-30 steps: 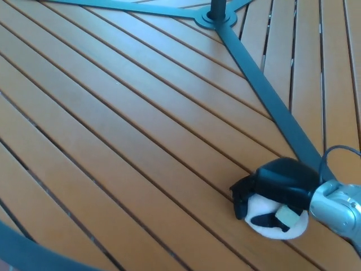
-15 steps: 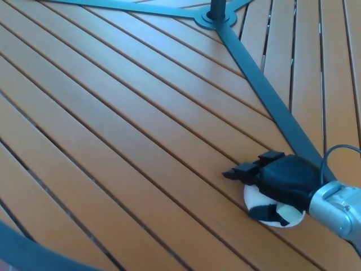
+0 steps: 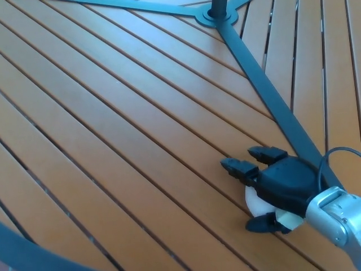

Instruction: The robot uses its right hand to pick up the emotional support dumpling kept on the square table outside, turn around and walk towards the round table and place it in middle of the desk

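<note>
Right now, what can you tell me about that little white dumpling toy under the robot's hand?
The dumpling is a small, rounded, white, soft-looking toy lying on the slatted orange wooden table, close to a dark metal bar. Most of it is hidden beneath the right hand, so only a pale edge shows. The black fingers are spread open above it, with the thumb at its near side. Its face cannot be seen.
</note>
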`<state>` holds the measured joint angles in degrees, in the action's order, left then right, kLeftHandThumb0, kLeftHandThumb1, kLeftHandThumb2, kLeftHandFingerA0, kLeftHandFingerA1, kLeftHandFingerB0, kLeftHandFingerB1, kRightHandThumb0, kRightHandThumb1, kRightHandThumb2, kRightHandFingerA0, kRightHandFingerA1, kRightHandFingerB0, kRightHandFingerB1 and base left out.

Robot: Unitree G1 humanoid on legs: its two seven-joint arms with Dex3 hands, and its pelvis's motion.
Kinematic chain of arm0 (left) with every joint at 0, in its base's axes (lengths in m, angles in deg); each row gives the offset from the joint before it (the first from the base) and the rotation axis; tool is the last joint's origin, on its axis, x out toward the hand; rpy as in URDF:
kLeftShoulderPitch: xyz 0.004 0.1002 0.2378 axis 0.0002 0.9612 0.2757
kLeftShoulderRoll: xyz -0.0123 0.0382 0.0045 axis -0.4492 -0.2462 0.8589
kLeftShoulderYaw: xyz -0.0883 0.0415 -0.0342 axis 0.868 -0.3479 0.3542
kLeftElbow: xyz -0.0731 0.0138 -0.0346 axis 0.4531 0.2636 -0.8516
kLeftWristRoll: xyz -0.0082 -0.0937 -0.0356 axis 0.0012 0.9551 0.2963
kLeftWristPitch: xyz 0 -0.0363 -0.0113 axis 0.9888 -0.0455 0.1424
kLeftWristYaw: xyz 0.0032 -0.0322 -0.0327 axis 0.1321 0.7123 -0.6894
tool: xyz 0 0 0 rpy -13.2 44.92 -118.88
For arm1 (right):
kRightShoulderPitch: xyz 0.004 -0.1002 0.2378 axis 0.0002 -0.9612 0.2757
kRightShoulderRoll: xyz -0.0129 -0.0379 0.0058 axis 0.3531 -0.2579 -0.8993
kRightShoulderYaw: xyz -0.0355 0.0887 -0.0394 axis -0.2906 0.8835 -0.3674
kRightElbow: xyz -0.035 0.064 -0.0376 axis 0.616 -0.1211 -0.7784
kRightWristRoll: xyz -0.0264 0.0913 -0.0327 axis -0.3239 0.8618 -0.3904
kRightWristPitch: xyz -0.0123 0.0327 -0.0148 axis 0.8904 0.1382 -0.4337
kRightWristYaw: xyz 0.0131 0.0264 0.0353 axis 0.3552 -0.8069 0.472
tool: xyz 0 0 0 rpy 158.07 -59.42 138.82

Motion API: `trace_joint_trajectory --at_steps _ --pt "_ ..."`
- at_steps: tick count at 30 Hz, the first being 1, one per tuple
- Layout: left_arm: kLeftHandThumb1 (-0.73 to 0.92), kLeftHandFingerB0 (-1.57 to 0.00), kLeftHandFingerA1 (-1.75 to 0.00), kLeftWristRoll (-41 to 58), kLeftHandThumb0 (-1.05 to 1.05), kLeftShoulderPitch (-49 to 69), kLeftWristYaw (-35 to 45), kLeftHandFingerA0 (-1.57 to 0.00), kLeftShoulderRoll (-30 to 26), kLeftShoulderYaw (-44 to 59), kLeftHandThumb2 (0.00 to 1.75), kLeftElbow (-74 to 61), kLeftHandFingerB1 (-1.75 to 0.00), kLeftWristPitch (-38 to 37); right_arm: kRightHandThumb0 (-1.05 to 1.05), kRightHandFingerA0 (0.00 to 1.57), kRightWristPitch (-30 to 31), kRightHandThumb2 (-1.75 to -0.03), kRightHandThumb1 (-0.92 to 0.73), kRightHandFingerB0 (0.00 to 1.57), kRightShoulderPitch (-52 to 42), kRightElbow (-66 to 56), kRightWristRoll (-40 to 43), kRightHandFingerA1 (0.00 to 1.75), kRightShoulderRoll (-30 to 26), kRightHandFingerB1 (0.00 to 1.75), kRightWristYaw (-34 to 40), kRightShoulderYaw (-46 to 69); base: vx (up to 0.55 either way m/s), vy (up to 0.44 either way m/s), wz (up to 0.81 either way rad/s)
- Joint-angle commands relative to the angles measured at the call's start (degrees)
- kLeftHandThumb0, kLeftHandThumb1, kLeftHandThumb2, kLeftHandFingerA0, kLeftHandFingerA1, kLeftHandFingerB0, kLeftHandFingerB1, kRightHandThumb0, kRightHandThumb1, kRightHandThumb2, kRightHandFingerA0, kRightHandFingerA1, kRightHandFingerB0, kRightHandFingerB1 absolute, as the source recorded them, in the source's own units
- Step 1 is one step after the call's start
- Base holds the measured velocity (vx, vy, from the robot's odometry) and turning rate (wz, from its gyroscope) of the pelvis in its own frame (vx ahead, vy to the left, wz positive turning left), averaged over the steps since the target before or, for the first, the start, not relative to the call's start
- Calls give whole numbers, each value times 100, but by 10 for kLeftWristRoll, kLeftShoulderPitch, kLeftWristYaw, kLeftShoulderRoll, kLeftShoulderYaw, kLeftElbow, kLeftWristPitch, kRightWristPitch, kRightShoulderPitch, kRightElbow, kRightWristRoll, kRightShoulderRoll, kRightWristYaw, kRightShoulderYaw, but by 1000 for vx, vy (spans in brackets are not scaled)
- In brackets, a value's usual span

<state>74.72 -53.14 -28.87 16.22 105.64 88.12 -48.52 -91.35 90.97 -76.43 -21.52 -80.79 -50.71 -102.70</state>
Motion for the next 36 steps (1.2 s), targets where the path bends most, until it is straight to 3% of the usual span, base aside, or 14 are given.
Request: trace_joint_trajectory --at_steps 1,5,7,11,13,14,19,20,23,24,27,28,30,36 --pt "60 -82 -88 2 -21 1 -3 -79 -4 4 59 0 -70 -13 -101 0 35 -68 -92 0 -16 -78 42 0 -10 0 -74 38 0 0 0" --pt "60 -82 -88 4 -21 0 0 -79 -5 7 59 1 -70 -10 -101 0 44 -68 -92 0 -18 -107 50 0 -9 0 -98 52 0 0 0" --pt "60 -85 -88 -5 -22 2 -10 -81 -9 -1 58 0 -68 -13 -103 0 102 -72 -92 0 8 -225 121 0 -27 0 -196 122 0 0 0" --pt "60 -85 -88 -7 -22 3 -13 -81 -9 -3 58 -1 -68 -16 -103 0 120 -72 -92 0 12 -257 133 0 -30 0 -228 142 0 0 0" --pt "61 -84 -88 -3 -20 4 -6 -81 -10 -1 59 -1 -69 -18 -98 0 146 -68 -91 0 4 -331 227 0 -38 2 -233 241 0 0 0" --pt "62 -84 -89 -1 -21 4 -1 -81 -11 1 57 -1 -68 -16 -105 0 162 -114 -77 0 -2 -364 263 30 -41 7 -240 281 0 0 0" --pt "63 -84 -91 -2 -22 6 -1 -81 -13 0 57 0 -67 -15 -105 0 196 -114 -78 0 -40 -440 342 26 -42 3 -263 386 0 0 0" --pt "60 -84 -89 1 -19 4 3 -82 -12 3 60 0 -70 -16 -84 0 194 -87 -82 0 -65 -464 375 0 -46 19 -264 452 0 0 0" --pt "60 -85 -88 7 -20 1 9 -84 -13 8 59 -1 -70 -19 -95 0 188 -107 -75 14 -110 -502 454 12 -51 10 -265 600 0 0 0" --pt "60 -87 -86 6 -24 -1 7 -85 -14 8 56 -1 -68 -17 -67 5 187 -63 -79 22 -116 -506 451 32 -48 28 -253 644 0 0 0" --pt "60 -87 -86 6 -24 -4 4 -85 -17 8 56 -2 -68 -15 -67 5 188 -63 -79 22 -125 -514 448 32 -46 28 -238 706 0 0 0" --pt "61 -84 -90 7 -22 -4 8 -83 -17 9 59 -2 -69 -15 -64 27 167 -63 -75 35 -128 -486 426 39 -68 31 -215 795 0 0 0" --pt "63 -85 -92 10 -24 -4 14 -84 -18 12 57 -1 -69 -17 -58 30 125 -61 -72 37 -128 -424 392 46 -114 34 -168 953 0 0 0" --pt "62 -85 -92 6 -23 -6 9 -83 -20 8 59 -2 -71 -16 -60 31 53 -63 -73 39 -133 -325 377 52 -167 35 -108 1038 0 0 0"
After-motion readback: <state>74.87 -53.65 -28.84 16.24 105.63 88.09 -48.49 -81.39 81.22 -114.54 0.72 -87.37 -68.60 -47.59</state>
